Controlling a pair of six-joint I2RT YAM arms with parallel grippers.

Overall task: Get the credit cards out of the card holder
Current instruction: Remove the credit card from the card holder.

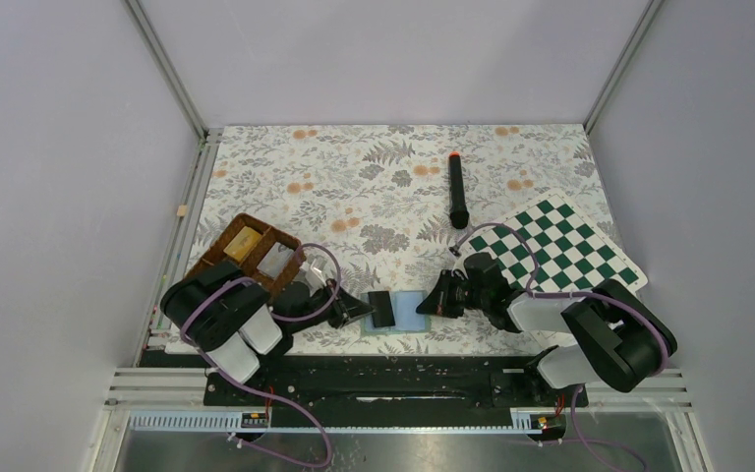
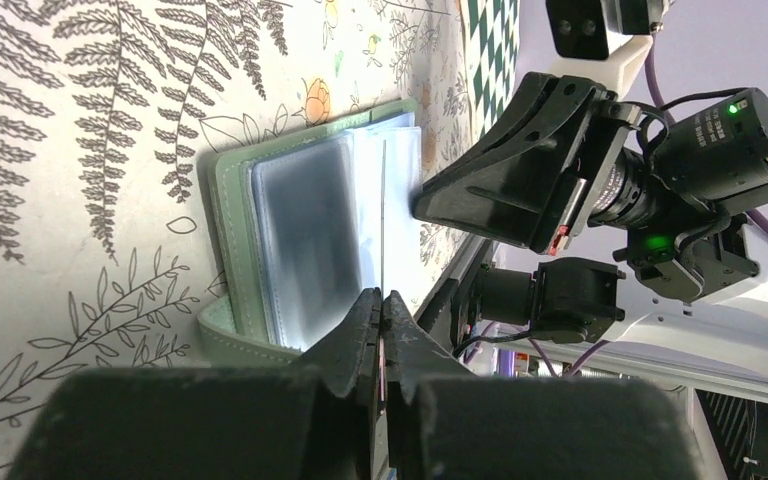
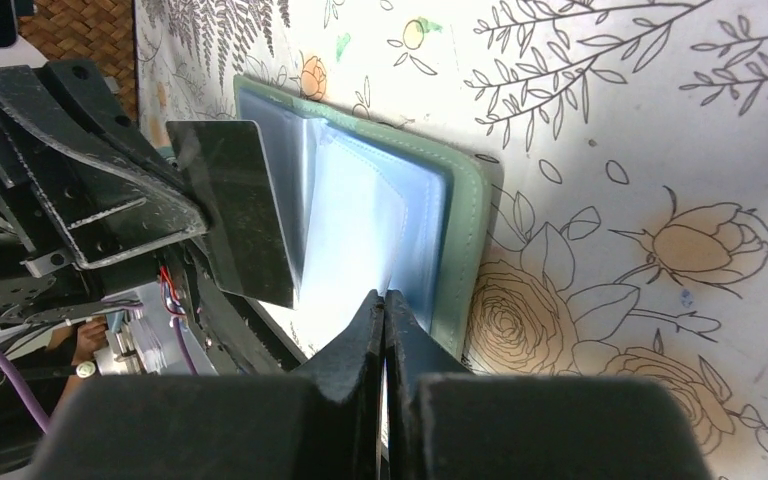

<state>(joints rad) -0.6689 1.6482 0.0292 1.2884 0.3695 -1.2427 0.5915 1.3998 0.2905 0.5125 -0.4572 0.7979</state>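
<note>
The card holder (image 1: pixel 411 313) lies open near the table's front edge, green cover down, with pale blue inner sleeves up. My left gripper (image 1: pixel 361 311) is shut on a dark grey credit card (image 1: pixel 381 310) and holds it over the holder's left half. The card shows edge-on in the left wrist view (image 2: pixel 384 220), between my jaws (image 2: pixel 384 298), and as a dark rectangle in the right wrist view (image 3: pixel 240 215). My right gripper (image 1: pixel 432 303) is shut on an inner sleeve of the holder (image 3: pixel 472 220) at its right edge (image 3: pixel 384 297). Another silvery card (image 1: pixel 276 262) lies in the wicker tray.
A brown divided wicker tray (image 1: pixel 218 258) with a yellowish-tan block (image 1: pixel 243 241) stands at the left. A green-and-white chessboard (image 1: pixel 551 246) lies at the right. A black stick with a red tip (image 1: pixel 457 189) lies behind. Both arms meet closely over the holder.
</note>
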